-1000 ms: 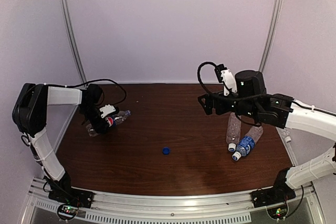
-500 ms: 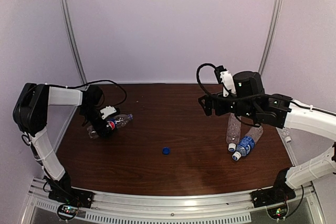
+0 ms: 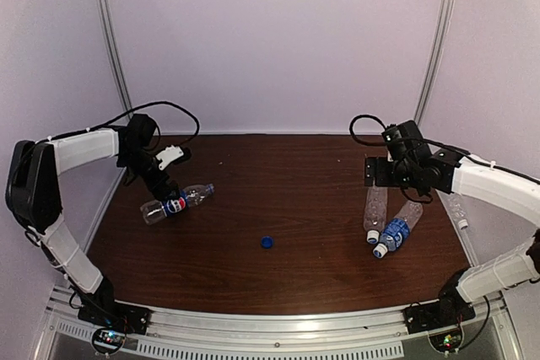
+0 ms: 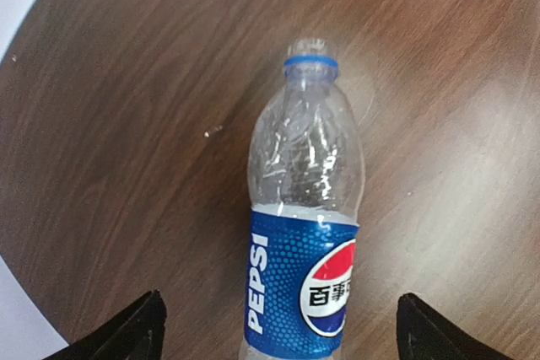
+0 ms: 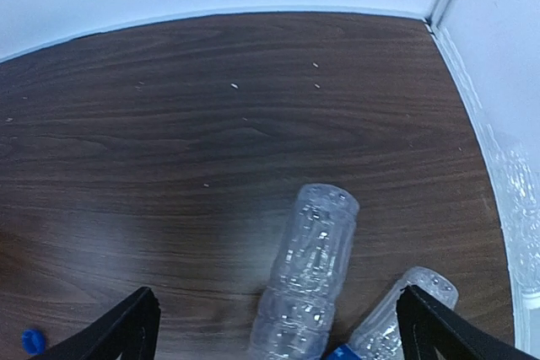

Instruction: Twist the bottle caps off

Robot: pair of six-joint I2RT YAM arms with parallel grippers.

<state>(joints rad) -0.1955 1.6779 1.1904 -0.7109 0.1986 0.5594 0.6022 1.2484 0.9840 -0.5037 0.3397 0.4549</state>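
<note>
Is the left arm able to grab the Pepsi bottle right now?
Probably yes. The left gripper hangs open right over the Pepsi bottle, which lies by itself with nothing between them.

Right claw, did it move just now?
Yes, to the right. In the top view the right claw was left of the clear bottle; now it shows straight above that bottle's base.

My left wrist view crops the Pepsi bottle (image 4: 304, 208) at its label; the right crops the clear bottle (image 5: 310, 280) mid-body.
</note>
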